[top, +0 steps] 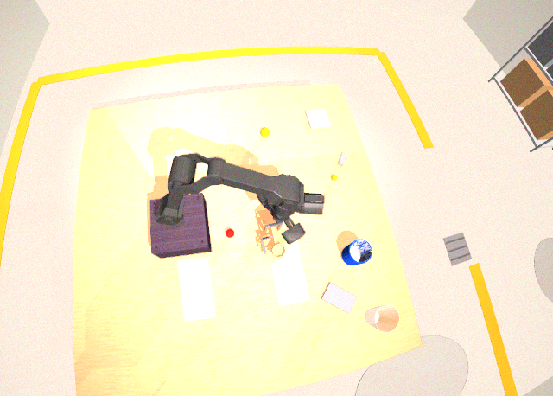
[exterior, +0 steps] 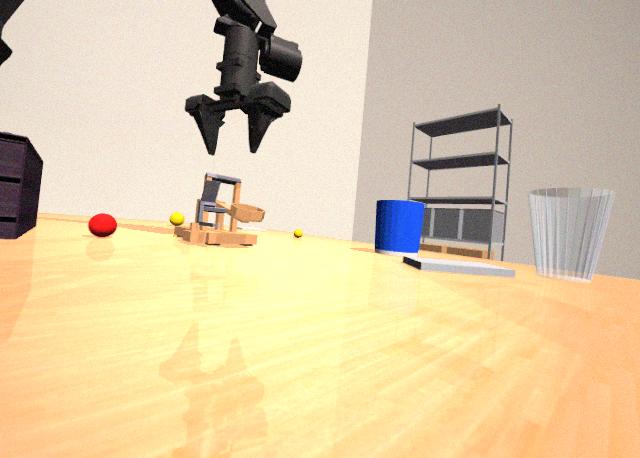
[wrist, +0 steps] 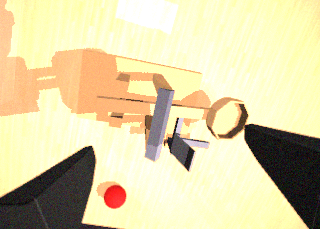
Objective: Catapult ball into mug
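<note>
The wooden catapult (top: 266, 234) (exterior: 220, 226) (wrist: 125, 89) stands on the table with its arm cup (top: 278, 250) (exterior: 248, 213) (wrist: 227, 119) empty. My gripper (top: 280, 218) (exterior: 230, 152) (wrist: 171, 142) is open and empty. It hangs well above the catapult, pointing down. A red ball (top: 230, 233) (exterior: 102, 224) (wrist: 115, 195) lies on the table left of the catapult. A larger yellow ball (top: 264, 131) (exterior: 176, 218) and a small yellow ball (top: 333, 176) (exterior: 297, 233) lie farther back. The blue mug (top: 357, 251) (exterior: 399, 226) stands upright to the catapult's right.
The arm's purple base box (top: 187, 235) (exterior: 15, 184) is at the left. A clear tumbler (top: 382, 318) (exterior: 568, 231) and a flat white slab (top: 338, 297) (exterior: 457, 266) lie in front of the mug. A white block (top: 318, 118) sits at the back. A metal shelf (exterior: 460, 184) stands off the table.
</note>
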{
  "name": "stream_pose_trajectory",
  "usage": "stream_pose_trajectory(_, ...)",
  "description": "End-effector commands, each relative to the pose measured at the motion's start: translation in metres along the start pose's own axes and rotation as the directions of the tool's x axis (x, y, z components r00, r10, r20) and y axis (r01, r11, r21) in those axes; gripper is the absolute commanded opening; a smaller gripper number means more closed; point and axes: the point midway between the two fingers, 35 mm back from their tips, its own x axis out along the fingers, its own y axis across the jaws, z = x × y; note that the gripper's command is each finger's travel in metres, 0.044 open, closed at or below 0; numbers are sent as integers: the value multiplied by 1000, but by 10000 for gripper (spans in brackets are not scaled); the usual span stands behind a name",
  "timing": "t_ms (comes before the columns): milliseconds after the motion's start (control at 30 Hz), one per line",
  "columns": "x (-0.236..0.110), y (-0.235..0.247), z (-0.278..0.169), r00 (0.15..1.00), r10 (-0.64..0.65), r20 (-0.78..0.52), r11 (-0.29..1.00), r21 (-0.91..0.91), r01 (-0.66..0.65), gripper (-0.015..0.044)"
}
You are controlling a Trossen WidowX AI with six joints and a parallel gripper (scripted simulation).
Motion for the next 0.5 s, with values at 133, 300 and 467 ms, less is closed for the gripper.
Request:
stream_pose_trajectory(133, 5, 11, 2, 1000, 3, -4, 962, -273, -4, 440)
stream_pose_trajectory(300, 7, 17, 3, 1000, 4, -4, 901, -435, -5, 440)
stream_pose_trajectory(467, 9, 23, 4, 1000, 5, -5, 812, -583, -7, 440)
